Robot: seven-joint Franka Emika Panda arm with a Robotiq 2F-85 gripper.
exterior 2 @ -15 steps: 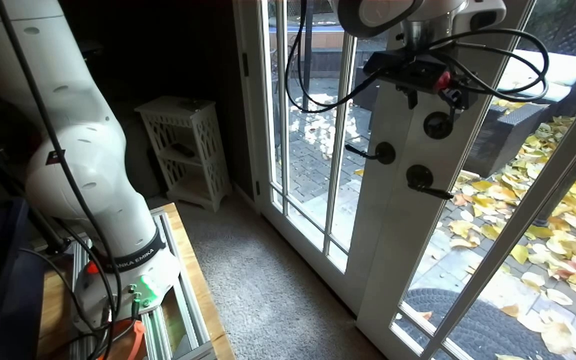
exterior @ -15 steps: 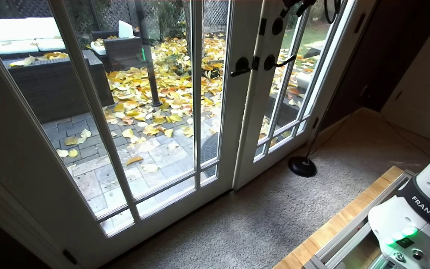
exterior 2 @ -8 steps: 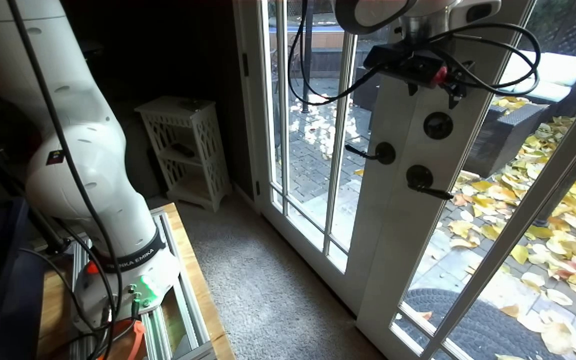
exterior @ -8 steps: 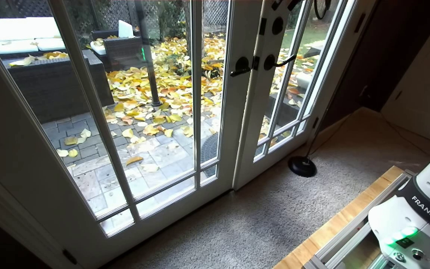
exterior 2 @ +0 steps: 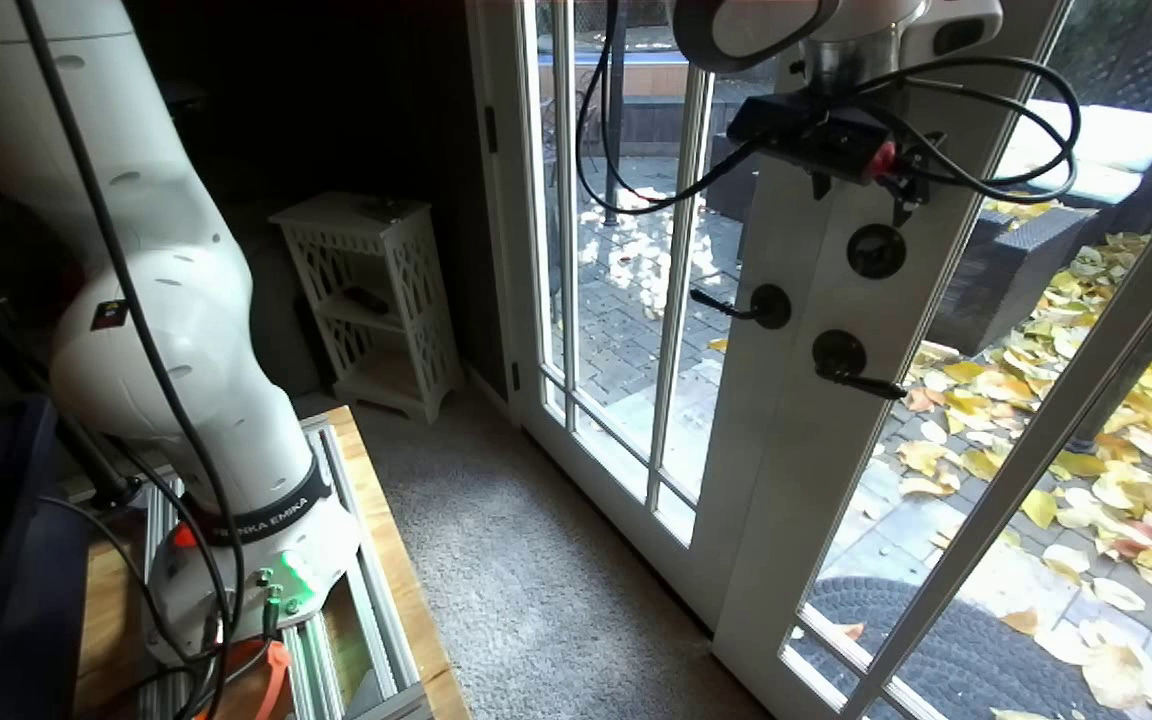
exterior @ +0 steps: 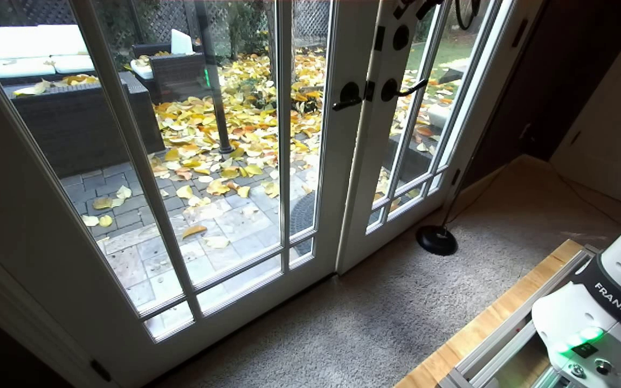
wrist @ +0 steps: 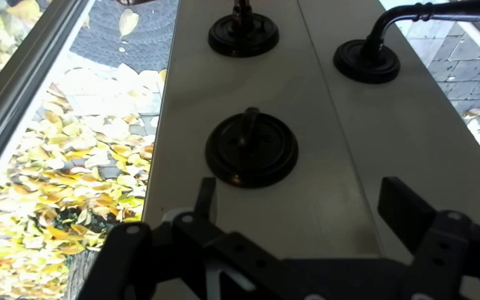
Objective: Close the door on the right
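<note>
The door (exterior 2: 896, 310) is the right leaf of the glazed pair, marked by a round dark deadbolt (exterior 2: 876, 250) above its lever handle (exterior 2: 841, 355). Its meeting edge runs down beside the left leaf (exterior 2: 736, 425), and in an exterior view dark latch plates (exterior: 368, 90) show along it; I can't tell from here whether the leaf sits fully home. A strip of grey carpet (exterior 2: 526, 560) lies between the pair and the wooden table (exterior 2: 391, 560) that carries the arm (exterior 2: 176, 310). A round black stand base (exterior: 437, 240) takes up some of that carpet, just beside the foot of the right leaf, and a white shelf (exterior 2: 336, 212) stands far left, past the left leaf.

From the table the arm climbs, leaning left, out of sight overhead; its wrist hangs in front of the doors, black cables (exterior 2: 731, 166) looping out. The gripper (exterior 2: 861, 203) points toward the face of the door, just above the deadbolt. It is released, fingers (wrist: 404, 208) spread wide, and in the wrist view the seam between the leaves passes between them.
</note>
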